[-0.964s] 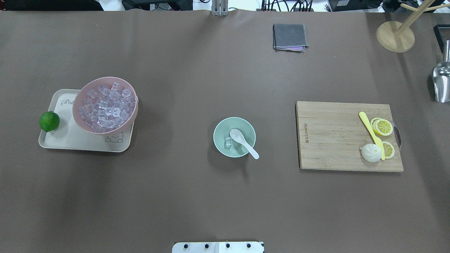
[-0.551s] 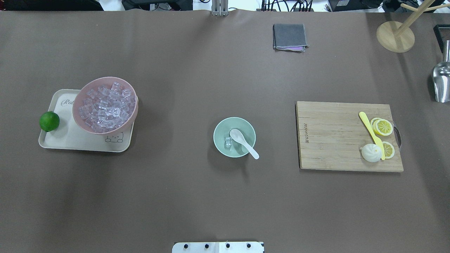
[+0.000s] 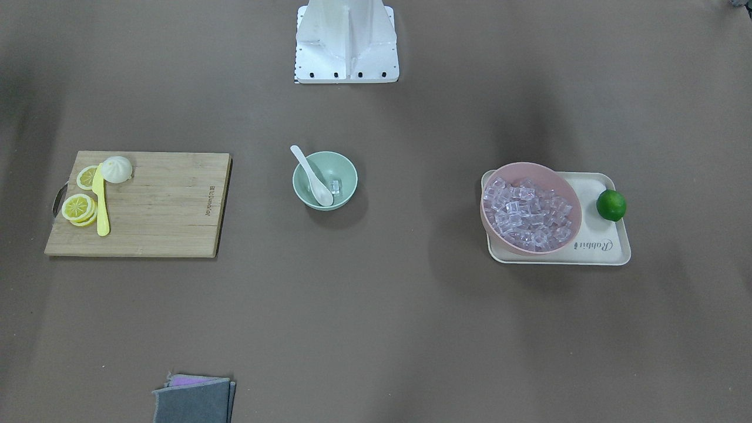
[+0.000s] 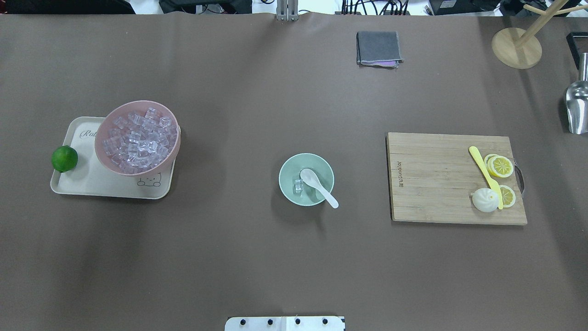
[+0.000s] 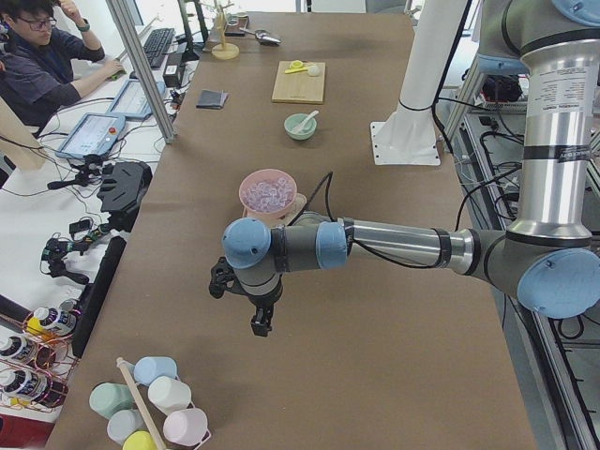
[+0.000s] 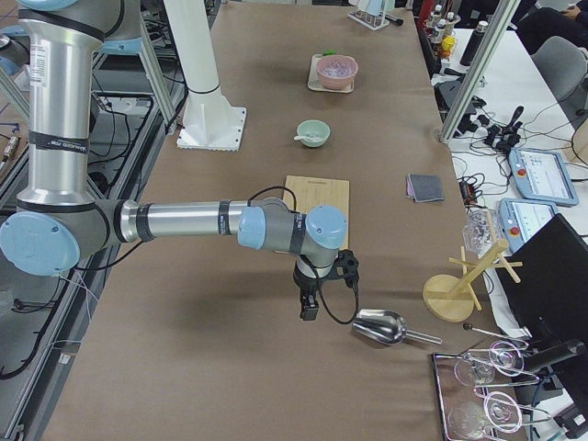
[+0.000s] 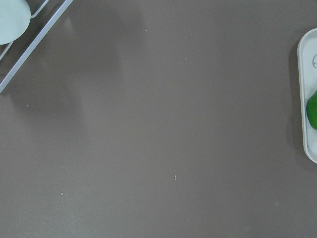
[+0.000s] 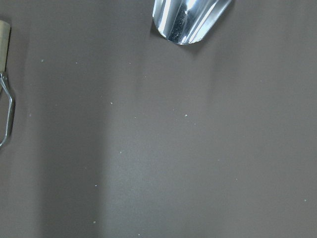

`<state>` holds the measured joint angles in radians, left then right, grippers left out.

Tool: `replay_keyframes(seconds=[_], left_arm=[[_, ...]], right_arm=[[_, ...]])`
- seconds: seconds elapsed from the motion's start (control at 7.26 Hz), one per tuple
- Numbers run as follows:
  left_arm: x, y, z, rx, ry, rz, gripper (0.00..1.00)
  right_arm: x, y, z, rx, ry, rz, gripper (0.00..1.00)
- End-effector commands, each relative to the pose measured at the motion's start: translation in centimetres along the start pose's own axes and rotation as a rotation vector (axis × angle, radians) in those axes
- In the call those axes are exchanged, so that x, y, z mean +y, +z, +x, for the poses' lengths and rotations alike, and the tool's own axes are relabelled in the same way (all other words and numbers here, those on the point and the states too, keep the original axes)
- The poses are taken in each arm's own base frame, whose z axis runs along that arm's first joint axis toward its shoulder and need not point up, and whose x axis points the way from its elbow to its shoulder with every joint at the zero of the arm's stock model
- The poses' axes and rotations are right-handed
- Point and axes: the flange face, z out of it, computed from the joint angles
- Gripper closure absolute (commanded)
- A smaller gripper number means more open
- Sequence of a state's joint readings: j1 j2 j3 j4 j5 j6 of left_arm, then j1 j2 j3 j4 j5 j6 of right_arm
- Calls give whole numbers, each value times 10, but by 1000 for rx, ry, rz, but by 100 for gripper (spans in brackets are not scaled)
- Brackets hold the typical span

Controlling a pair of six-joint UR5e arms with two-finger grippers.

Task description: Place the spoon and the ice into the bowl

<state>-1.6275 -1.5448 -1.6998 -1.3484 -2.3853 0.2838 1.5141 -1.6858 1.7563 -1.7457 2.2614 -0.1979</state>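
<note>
The mint-green bowl (image 4: 310,161) stands at the table's middle; it also shows in the front view (image 3: 346,170). The white spoon (image 4: 317,184) lies in it, scoop inside and handle over the near-right rim. One clear ice cube (image 4: 298,185) lies on the bowl's bottom beside the scoop. The left gripper (image 5: 260,325) shows only in the exterior left view, hanging over bare table far left of the pink bowl. The right gripper (image 6: 310,310) shows only in the exterior right view, over bare table by the metal scoop. I cannot tell whether either is open or shut.
A pink bowl (image 4: 172,158) full of ice cubes sits on a cream tray (image 4: 92,184) with a lime (image 4: 64,158) at left. A cutting board (image 4: 436,184) with a yellow knife (image 4: 482,168), lemon slices and a bun lies at right. A grey cloth (image 4: 378,47), metal scoop (image 4: 578,108) and wooden stand (image 4: 517,47) are at the far side.
</note>
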Motion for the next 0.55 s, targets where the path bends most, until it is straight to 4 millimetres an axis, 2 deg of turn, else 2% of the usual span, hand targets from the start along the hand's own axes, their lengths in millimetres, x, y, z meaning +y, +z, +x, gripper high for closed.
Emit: replay_keyframes(seconds=[0.0, 0.41], left_arm=[[0, 0, 0, 0, 1, 1, 2], [0, -1, 1, -1, 2, 2, 2]], right_arm=[[0, 0, 0, -1, 0, 0, 0], [0, -1, -2, -13, -3, 4, 0]])
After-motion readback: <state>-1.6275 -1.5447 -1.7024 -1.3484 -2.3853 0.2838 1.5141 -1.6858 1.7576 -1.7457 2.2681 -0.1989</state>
